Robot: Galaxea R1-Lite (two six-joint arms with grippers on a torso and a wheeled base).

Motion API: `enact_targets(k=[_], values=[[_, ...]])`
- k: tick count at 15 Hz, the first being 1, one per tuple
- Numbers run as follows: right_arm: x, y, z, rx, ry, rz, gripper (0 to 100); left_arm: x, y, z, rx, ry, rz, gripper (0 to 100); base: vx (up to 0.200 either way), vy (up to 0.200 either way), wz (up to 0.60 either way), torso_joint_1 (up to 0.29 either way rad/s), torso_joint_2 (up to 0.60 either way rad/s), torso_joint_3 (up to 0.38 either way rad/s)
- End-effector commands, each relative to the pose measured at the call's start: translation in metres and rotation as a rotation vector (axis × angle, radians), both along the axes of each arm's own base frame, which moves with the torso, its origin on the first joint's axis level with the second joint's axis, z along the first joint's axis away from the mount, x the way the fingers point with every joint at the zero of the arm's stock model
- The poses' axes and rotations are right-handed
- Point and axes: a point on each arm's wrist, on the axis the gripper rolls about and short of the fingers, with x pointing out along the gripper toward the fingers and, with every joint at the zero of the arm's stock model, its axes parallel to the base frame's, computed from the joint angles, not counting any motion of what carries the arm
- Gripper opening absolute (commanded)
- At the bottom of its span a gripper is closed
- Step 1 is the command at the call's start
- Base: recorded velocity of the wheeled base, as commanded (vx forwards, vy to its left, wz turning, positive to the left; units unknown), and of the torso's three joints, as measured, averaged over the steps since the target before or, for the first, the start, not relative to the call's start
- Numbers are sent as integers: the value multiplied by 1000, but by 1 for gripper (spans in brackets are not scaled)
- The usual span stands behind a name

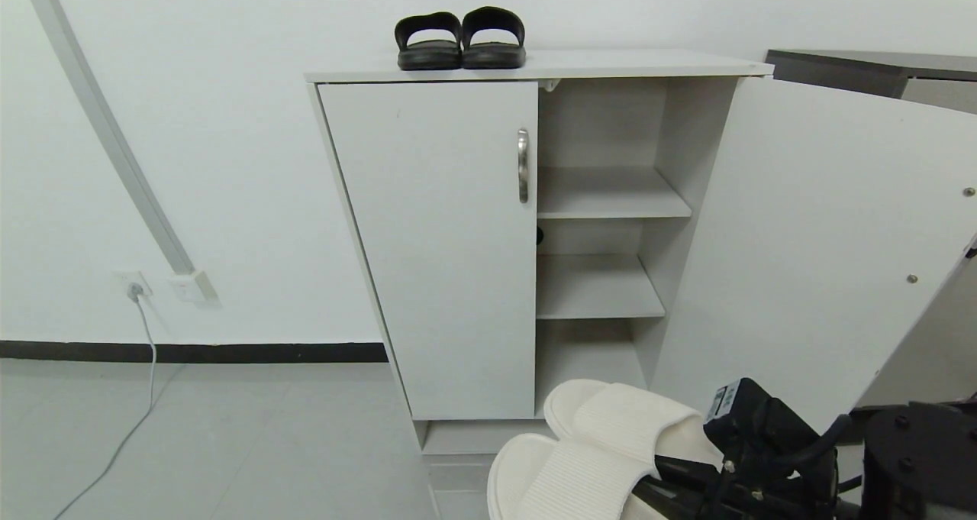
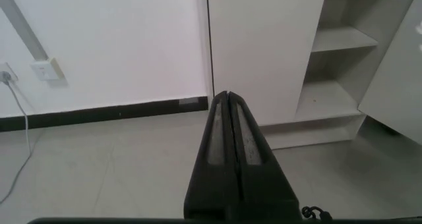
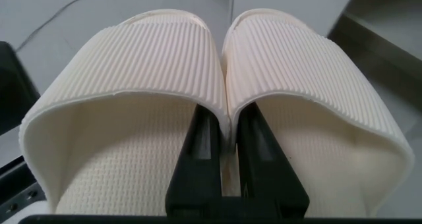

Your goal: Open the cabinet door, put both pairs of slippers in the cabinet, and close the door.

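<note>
Right gripper (image 3: 227, 122) clamps the white slippers (image 1: 603, 444) before the open cabinet (image 1: 427, 245); left gripper (image 2: 227, 99) clenched empty; black slippers (image 1: 460, 40) on top.

Right arm (image 1: 771, 447) as I see it from above: black housings, a small pale label (image 1: 723, 402) at the wrist, a looping black cable (image 1: 828, 437), a rounded joint cover (image 1: 920, 447) with small screws (image 1: 898, 421). My left end effector (image 2: 227, 99): two long black fingers (image 2: 214, 141), grey-padded.

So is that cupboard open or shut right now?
Half open. The cabinet has its right door swung wide, showing shelves; its left door is shut. The right gripper holds the white slippers.
</note>
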Motion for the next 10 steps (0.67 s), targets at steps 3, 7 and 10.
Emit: enact_targets(k=[3, 7, 10], values=[[24, 25, -9, 1, 25, -202, 0, 0, 0, 0, -22, 5, 1, 0, 0, 0, 0, 0, 0, 0], [58, 59, -25, 53, 23, -526, 0, 0, 0, 0, -31, 5, 1, 0, 0, 0, 0, 0, 0, 0], [82, 77, -31, 63, -32, -706, 0, 0, 0, 0, -31, 5, 2, 0, 0, 0, 0, 0, 0, 0]])
